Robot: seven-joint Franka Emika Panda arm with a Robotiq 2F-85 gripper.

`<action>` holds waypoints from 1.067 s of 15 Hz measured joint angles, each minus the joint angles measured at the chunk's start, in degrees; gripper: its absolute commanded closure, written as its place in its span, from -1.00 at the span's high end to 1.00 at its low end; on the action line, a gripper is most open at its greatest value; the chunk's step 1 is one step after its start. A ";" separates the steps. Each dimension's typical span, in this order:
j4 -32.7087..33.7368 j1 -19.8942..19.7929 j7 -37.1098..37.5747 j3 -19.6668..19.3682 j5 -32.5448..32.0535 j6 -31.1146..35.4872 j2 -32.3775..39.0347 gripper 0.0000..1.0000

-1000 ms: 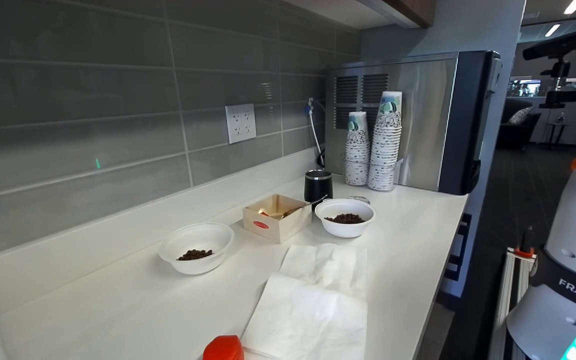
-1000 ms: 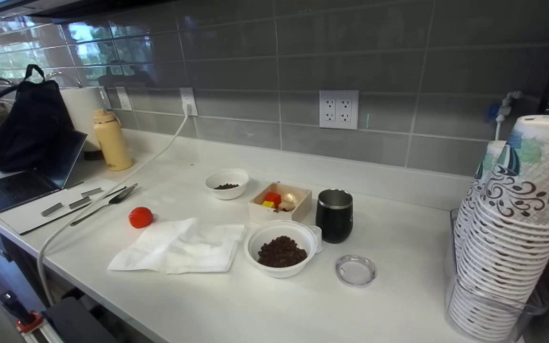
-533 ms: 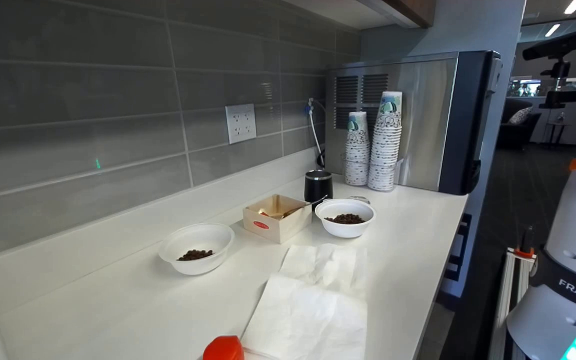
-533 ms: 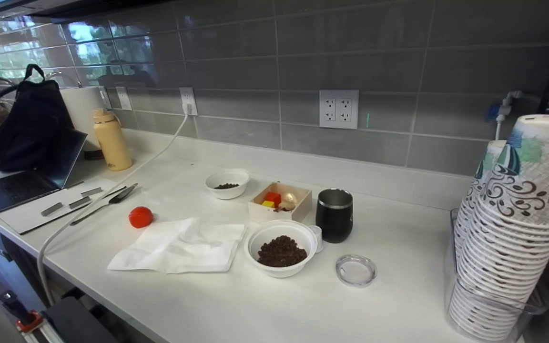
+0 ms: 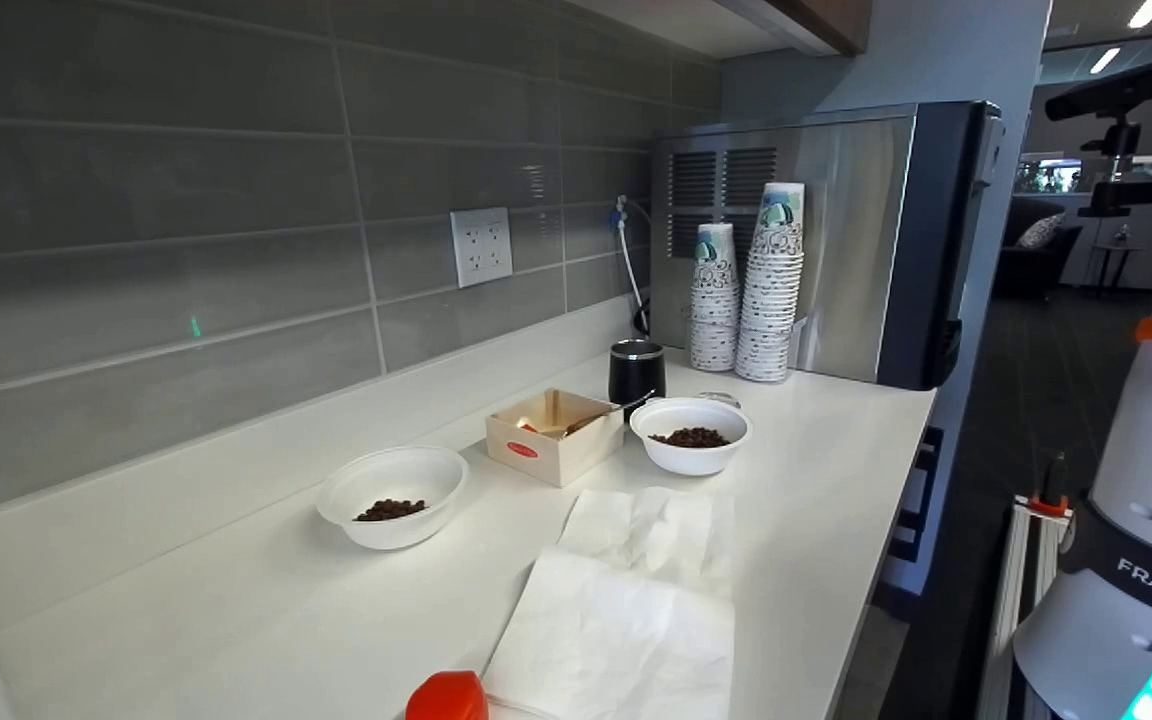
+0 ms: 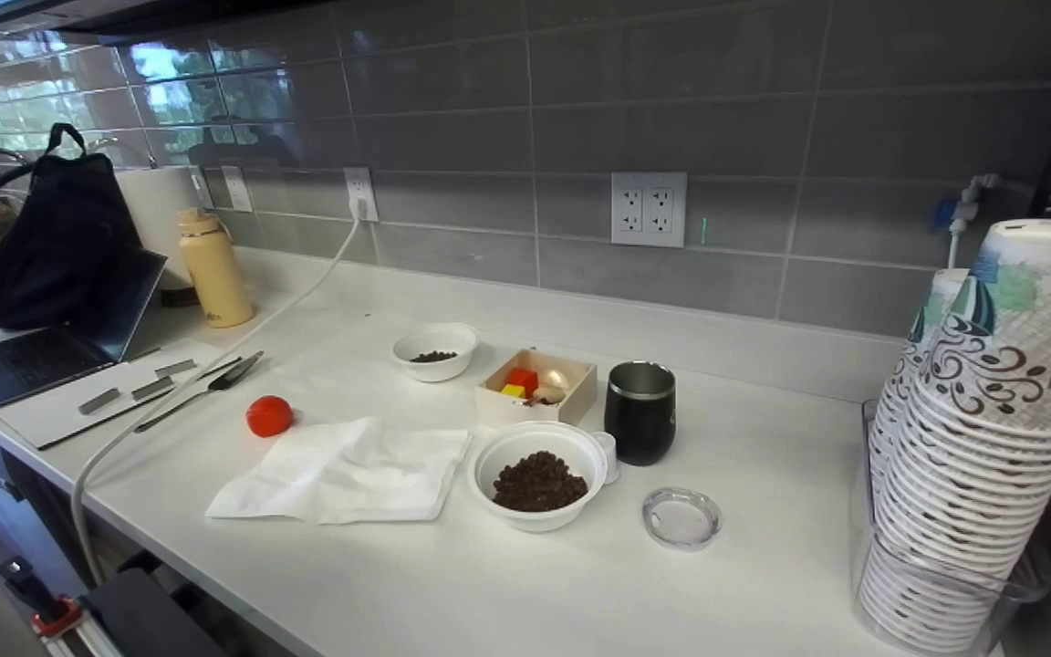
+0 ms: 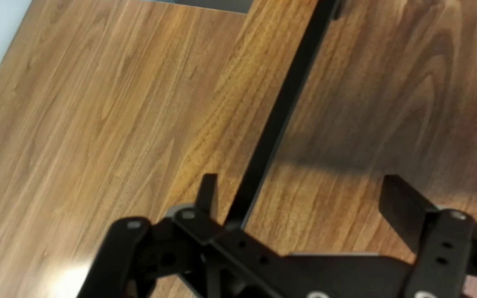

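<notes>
My gripper [image 7: 299,182] shows in the wrist view with its two black fingers wide apart and nothing held between them. A long black bar, like a handle [image 7: 282,118], runs diagonally across a wood-grain panel [image 7: 358,136]. In the picture its lower end lies between the fingers, close to the left one; I cannot tell whether they touch. A shadow falls on the panel. The gripper is out of sight in both exterior views; only the white arm's lower part [image 5: 1151,470] shows at the edge.
On the white counter [image 6: 763,584] are two white bowls [image 5: 391,497] [image 6: 539,479] of brown bits, a wooden box [image 6: 535,388], a black cup [image 6: 640,412], a clear lid [image 6: 681,518], white napkins [image 6: 343,470], a red object [image 6: 269,416] and stacked paper cups [image 6: 982,438].
The arm's upper visible link has shifted slightly right and its orange band slightly left in an exterior view. The things on the counter have not moved.
</notes>
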 measured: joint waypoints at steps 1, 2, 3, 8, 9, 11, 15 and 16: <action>0.71 0.20 0.00 0.12 0.45 0.00 0.91 1.00; 1.39 0.33 0.00 0.31 0.74 0.00 1.72 1.00; 1.95 0.36 0.00 0.60 0.82 0.00 2.41 1.00; 4.15 0.29 0.43 2.73 0.83 -0.04 4.68 1.00; 4.36 0.29 0.48 3.25 0.83 -0.07 4.86 1.00; 4.63 0.27 0.80 4.39 0.97 -1.31 4.94 1.00; 4.91 0.20 1.83 6.44 1.24 -7.73 4.72 1.00; 4.90 0.20 1.96 6.84 1.43 -9.52 4.63 1.00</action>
